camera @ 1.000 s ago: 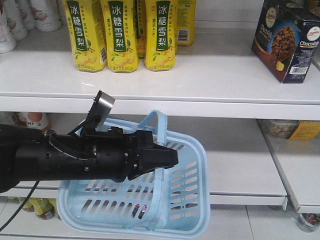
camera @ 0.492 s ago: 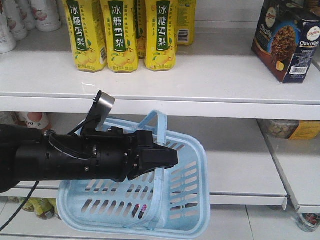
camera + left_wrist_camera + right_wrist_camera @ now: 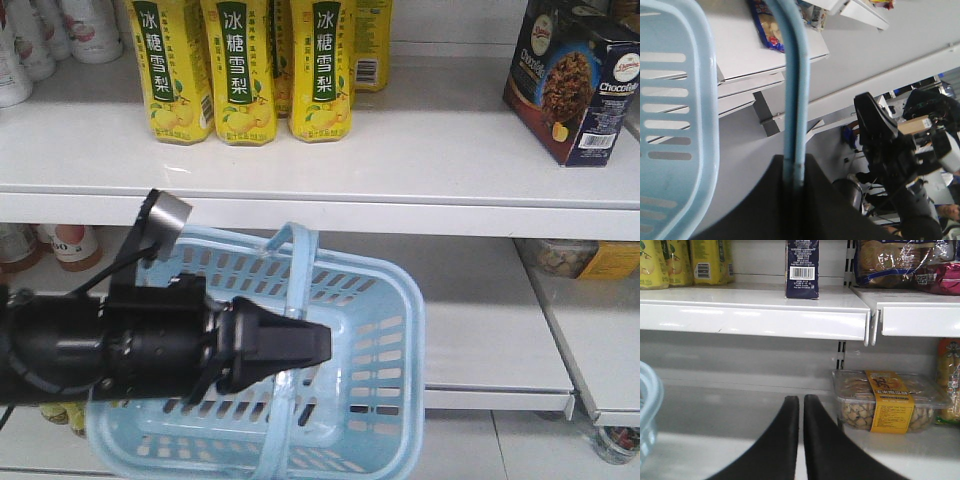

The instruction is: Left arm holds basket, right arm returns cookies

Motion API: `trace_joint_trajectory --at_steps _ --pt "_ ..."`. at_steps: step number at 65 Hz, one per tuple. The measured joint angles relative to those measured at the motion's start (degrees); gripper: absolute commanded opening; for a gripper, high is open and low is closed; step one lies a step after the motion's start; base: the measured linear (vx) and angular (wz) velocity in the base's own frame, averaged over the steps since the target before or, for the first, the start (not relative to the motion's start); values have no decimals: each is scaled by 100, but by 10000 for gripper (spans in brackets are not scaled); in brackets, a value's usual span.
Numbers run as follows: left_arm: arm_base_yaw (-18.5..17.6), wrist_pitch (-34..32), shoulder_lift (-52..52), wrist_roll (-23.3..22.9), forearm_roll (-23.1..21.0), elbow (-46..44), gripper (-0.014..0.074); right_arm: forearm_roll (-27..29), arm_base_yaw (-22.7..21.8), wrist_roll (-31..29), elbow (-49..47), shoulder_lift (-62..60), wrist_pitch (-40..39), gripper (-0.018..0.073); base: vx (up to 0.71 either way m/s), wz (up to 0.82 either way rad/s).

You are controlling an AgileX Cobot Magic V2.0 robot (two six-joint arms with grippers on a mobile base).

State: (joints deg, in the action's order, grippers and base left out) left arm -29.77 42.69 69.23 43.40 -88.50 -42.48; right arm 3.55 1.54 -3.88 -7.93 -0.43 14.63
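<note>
Glossy slotted basket (plastic), boxy cookies

left gripper's black jaws pinch the thin light blue loop handle; slotted light blue plastic basket hangs alongside.

Shelves and stock around my work area.

On the front view I see yellow-labelled drink bottles standing in a row on the white upper shelf, with pale bottles at the far left. Through the right wrist camera I see a clear tub of snacks with a yellow label on the lower shelf, and bagged biscuits on the next shelf up.
</note>
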Motion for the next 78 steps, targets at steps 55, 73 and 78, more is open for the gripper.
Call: trace_joint_trajectory --at_steps 55,73,78 --pt "0 -3797 -5173 -4216 7069 3833 -3 4 0 0 0 0 50 -10 0 0" --pt "987 -4111 -5790 -4507 8210 4412 -3 4 0 0 0 0 57 -10 0 0" --pt "1356 -4015 -5979 -4509 8484 4425 -3 4 0 0 0 0 61 -10 0 0"
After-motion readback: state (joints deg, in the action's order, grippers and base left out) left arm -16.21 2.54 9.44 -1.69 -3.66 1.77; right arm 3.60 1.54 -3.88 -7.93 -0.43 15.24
